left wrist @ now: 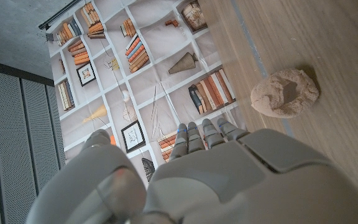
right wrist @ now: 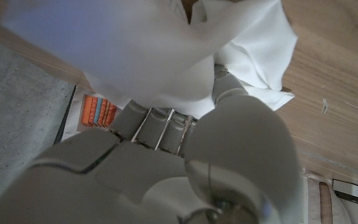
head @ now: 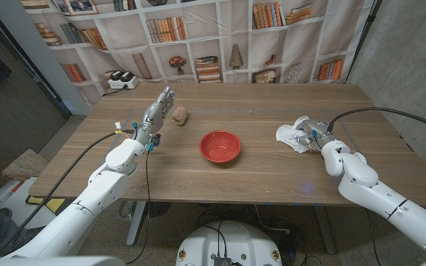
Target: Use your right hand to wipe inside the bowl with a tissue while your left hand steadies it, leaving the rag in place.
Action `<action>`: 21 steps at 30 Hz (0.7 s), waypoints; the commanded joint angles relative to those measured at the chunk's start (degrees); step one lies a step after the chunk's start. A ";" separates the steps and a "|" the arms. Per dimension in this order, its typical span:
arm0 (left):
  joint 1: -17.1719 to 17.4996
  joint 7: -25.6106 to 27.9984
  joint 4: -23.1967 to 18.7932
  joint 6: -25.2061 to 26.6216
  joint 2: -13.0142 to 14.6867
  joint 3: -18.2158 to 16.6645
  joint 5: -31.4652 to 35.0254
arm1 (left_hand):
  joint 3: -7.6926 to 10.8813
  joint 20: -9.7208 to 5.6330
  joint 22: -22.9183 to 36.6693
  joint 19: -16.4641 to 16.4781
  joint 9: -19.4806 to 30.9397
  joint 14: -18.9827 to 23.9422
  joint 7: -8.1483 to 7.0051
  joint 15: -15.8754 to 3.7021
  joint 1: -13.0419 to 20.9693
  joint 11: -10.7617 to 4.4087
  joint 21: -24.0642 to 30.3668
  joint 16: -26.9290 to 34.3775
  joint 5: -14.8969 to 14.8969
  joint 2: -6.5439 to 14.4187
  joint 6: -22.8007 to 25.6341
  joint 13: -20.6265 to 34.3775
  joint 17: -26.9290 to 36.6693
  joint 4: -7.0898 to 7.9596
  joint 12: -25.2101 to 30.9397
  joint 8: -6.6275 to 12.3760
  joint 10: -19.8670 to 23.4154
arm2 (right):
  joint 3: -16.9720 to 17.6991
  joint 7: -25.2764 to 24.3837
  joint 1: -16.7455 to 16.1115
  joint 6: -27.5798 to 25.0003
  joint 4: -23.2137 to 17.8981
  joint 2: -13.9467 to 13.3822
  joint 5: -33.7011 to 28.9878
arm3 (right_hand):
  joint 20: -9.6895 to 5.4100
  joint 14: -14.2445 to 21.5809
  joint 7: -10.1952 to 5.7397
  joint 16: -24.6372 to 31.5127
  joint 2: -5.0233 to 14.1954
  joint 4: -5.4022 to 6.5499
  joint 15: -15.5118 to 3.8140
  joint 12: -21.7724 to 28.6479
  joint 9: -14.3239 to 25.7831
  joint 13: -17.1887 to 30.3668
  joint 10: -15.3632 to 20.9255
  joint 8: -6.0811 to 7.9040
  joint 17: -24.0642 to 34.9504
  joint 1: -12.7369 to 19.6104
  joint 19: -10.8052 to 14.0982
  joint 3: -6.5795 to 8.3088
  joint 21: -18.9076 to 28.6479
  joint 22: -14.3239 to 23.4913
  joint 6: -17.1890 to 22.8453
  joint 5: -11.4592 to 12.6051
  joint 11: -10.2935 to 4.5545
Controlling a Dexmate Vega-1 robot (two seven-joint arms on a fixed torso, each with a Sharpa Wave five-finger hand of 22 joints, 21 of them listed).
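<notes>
The red bowl (head: 220, 146) stands empty at the middle of the wooden table (head: 272, 177), with neither hand touching it. A crumpled white tissue (head: 291, 134) lies to its right. My right hand (head: 318, 134) is on the tissue's right side. In the right wrist view the tissue (right wrist: 229, 37) drapes over the fingers of that hand (right wrist: 185, 155), whose thumb presses into the cloth. My left hand (head: 156, 117) is raised left of the bowl with straight fingers and holds nothing. The left wrist view shows its back (left wrist: 229, 180).
A brown crumpled lump (head: 180, 114) lies on the table just right of my left hand, also in the left wrist view (left wrist: 284, 92). A white device (head: 120, 80) sits at the table's back left corner. A bookshelf backdrop hangs behind.
</notes>
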 commanded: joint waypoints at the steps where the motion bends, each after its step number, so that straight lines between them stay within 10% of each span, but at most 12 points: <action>1: -0.23 1.34 -0.69 1.02 0.66 0.07 1.62 | 0.14 0.24 0.08 -0.03 0.20 0.39 -0.02 -0.55 1.25 -0.45 -0.18 0.02 -0.30 0.23 0.58 0.29 0.17 -0.58 -0.26 -0.03 0.29 | 1.61 -7.06 -0.87 3.34 0.77 1.56 1.36 | -5.73 2.92 -0.64 0.57 1.04 0.30 -4.39 1.06 1.75 0.47 4.37 1.53 0.29 2.36 0.94 -1.44 3.77 1.31 3.58 -0.23 -0.68; 21: 0.62 2.89 -1.68 -0.42 0.80 0.21 5.69 | 3.25 -0.61 0.01 1.16 0.20 3.58 -2.18 -3.19 11.66 -3.21 -0.09 0.29 -1.01 2.37 4.23 0.26 -0.12 -5.98 0.21 0.77 3.58 | 3.69 -10.30 -2.94 5.21 -2.18 1.72 3.71 | -5.97 5.71 -0.26 0.59 1.84 0.33 -4.21 2.93 3.19 2.77 8.36 1.84 0.71 4.11 0.71 -2.54 8.19 2.10 5.38 -0.12 -1.61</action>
